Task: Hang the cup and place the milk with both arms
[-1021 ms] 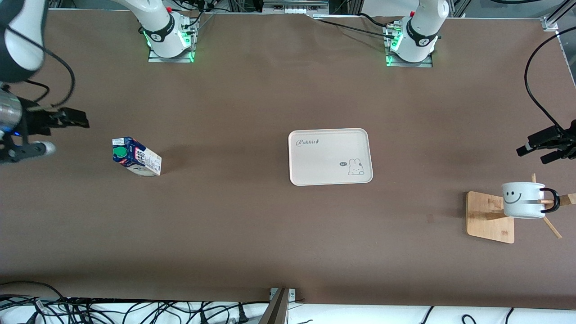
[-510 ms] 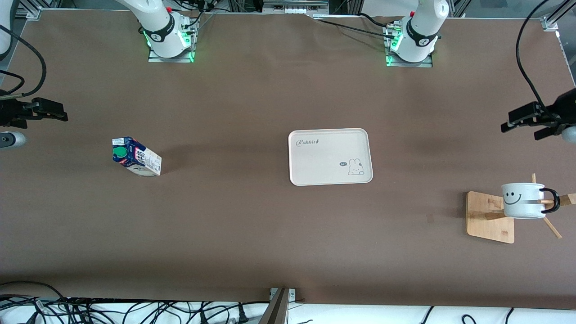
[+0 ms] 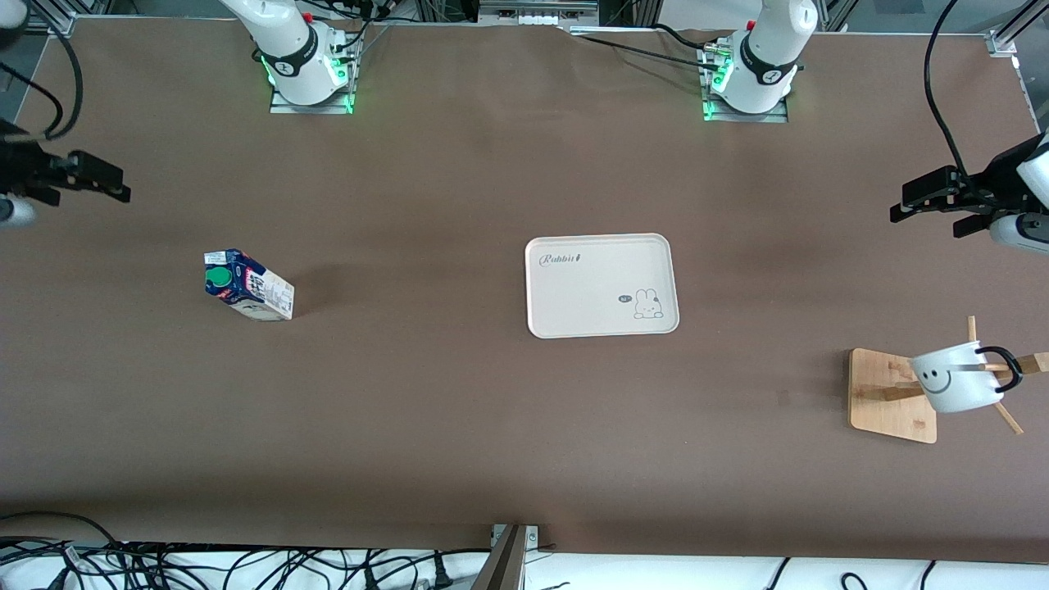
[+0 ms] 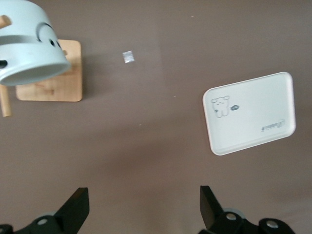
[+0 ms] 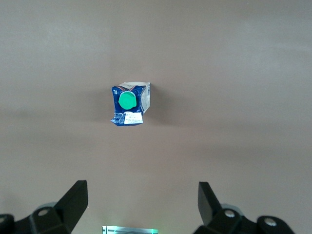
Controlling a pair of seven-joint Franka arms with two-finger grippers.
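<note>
Hanging tilted on the wooden rack, smiley cup; left claw, right claw gape empty

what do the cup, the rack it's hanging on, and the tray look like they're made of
Cup: looks like glossy enamel or ceramic, smooth white with a thin pale rim. Rack: light unfinished-looking wood, pale tan base and pegs with faint grain. Tray: probably matte plastic or melamine, uniform cream with a moulded raised rim and printed rabbit.

Left gripper and right gripper both raised, jaws spread
</note>
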